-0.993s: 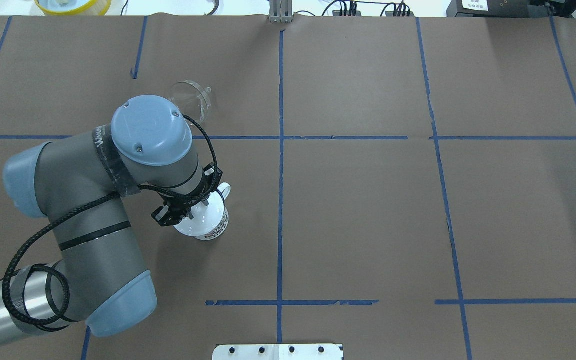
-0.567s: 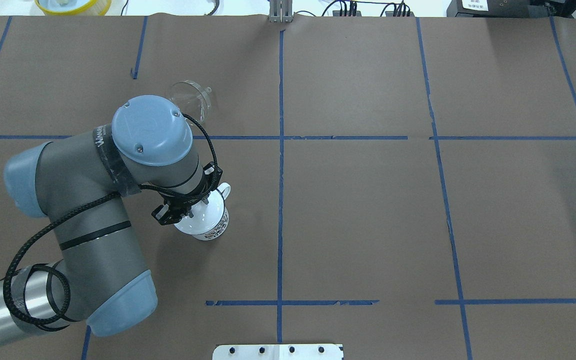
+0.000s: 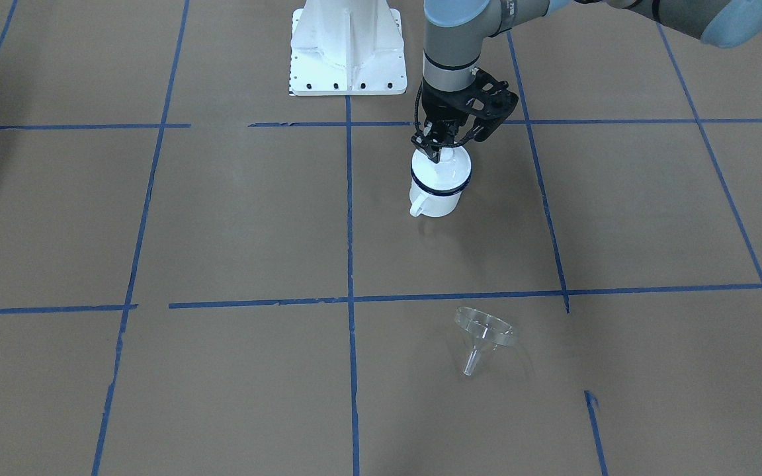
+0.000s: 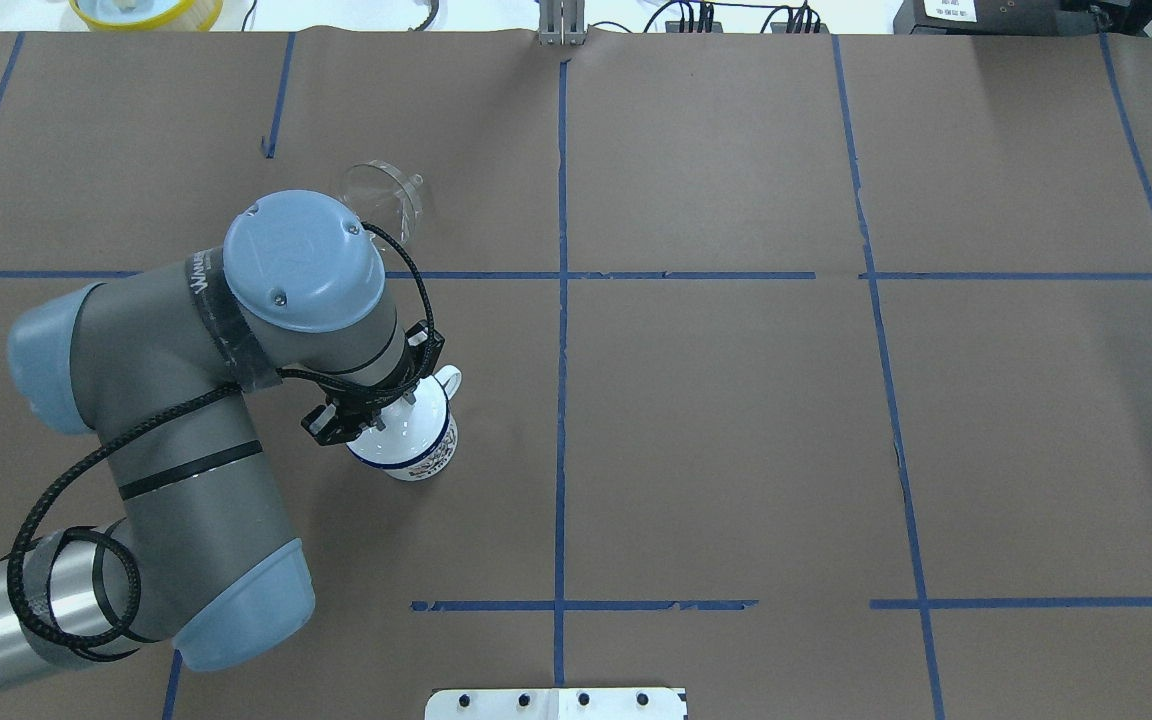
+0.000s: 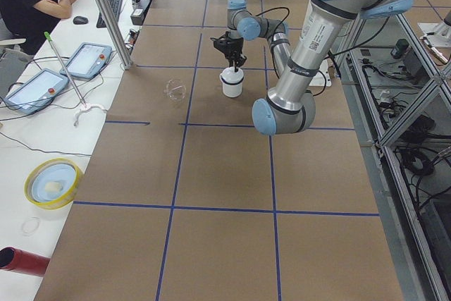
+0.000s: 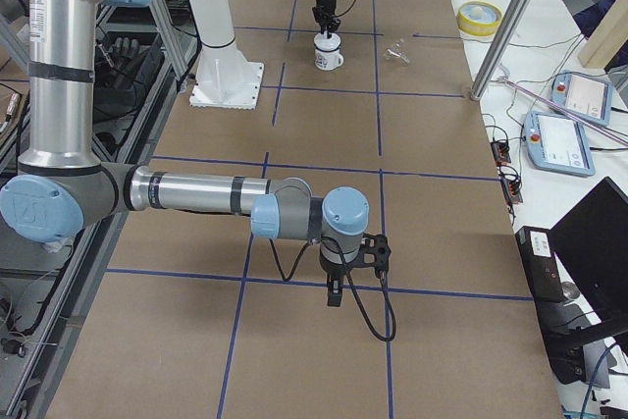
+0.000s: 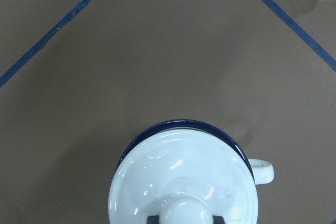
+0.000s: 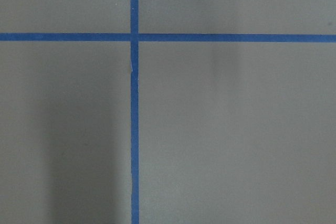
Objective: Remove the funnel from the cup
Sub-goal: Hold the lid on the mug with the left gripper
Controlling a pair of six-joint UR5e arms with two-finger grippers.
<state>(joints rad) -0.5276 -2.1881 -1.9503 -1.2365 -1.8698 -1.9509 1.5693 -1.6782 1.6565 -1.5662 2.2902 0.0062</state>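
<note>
The left hand (image 3: 435,154) grips the knob of the white lid (image 7: 173,174) sitting on the cup (image 3: 435,196) — fingers closed on it. The funnel (image 3: 483,330) lies tipped over on the bench (image 3: 222,218), well apart from the cup. The right hand (image 6: 335,293) hangs over bare bench — wide or narrow, I cannot tell.

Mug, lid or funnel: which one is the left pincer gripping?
The white knobbed lid sitting on the mug; the left pincer is shut on its knob. The clear funnel lies apart on the table, untouched.
</note>
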